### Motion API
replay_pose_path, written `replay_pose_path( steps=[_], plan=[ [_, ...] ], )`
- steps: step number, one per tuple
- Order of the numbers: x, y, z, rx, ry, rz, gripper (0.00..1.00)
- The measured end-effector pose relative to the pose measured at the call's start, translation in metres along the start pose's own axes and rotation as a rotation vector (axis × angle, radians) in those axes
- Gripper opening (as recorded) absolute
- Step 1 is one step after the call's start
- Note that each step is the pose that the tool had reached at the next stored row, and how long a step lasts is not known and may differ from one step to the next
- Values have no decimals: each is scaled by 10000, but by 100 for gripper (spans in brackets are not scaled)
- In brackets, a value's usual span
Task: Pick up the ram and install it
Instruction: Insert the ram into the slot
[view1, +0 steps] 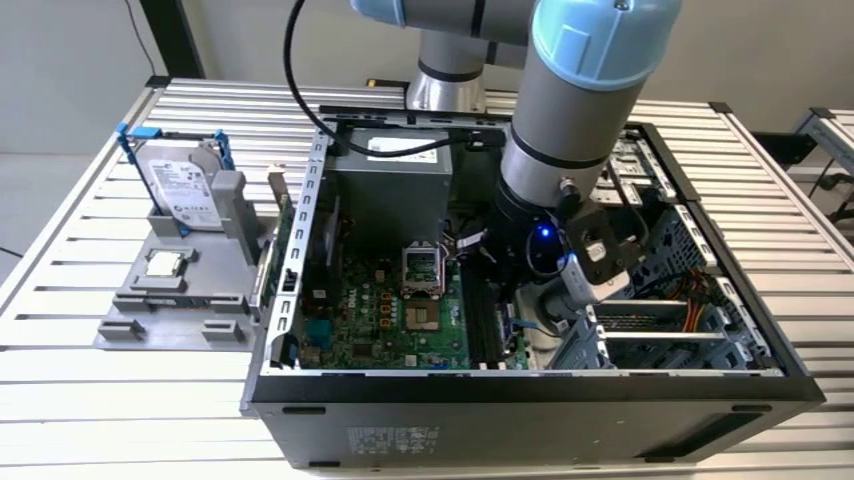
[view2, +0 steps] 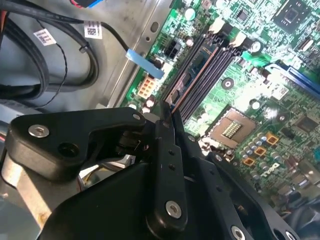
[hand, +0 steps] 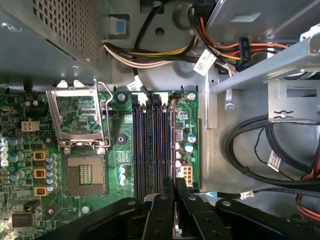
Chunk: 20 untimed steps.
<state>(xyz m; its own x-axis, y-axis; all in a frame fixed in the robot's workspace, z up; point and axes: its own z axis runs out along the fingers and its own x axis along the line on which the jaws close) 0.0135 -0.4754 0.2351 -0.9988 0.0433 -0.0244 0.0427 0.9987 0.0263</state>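
The ram (hand: 173, 140) shows edge-on as a thin dark board with a coppery edge. It lies along the outermost memory slot (hand: 166, 145) of the green motherboard (hand: 120, 150), on the side nearest the cables. My gripper (hand: 175, 189) is shut on the ram's near end, with one black finger (hand: 161, 215) on each side. In the second wrist view the ram (view2: 197, 67) runs away from the gripper (view2: 167, 114) along the dark slots (view2: 207, 75). I cannot tell whether it is fully seated. In the exterior view the arm (view1: 561, 130) reaches down into the open computer case (view1: 534, 390).
An open processor socket (hand: 85, 172) sits beside the slots. Black cables (hand: 260, 155) and a metal drive cage (hand: 280, 65) crowd the other side. Outside the case, a silver hard drive with blue bracket (view1: 187, 185) and a small square chip (view1: 166, 263) rest on a grey stand.
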Motion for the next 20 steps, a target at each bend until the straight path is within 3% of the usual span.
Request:
replay_pose_path(
  steps=[20],
  plan=[
    [29, -28, 112, 33, 4, -223, 0]
  ],
)
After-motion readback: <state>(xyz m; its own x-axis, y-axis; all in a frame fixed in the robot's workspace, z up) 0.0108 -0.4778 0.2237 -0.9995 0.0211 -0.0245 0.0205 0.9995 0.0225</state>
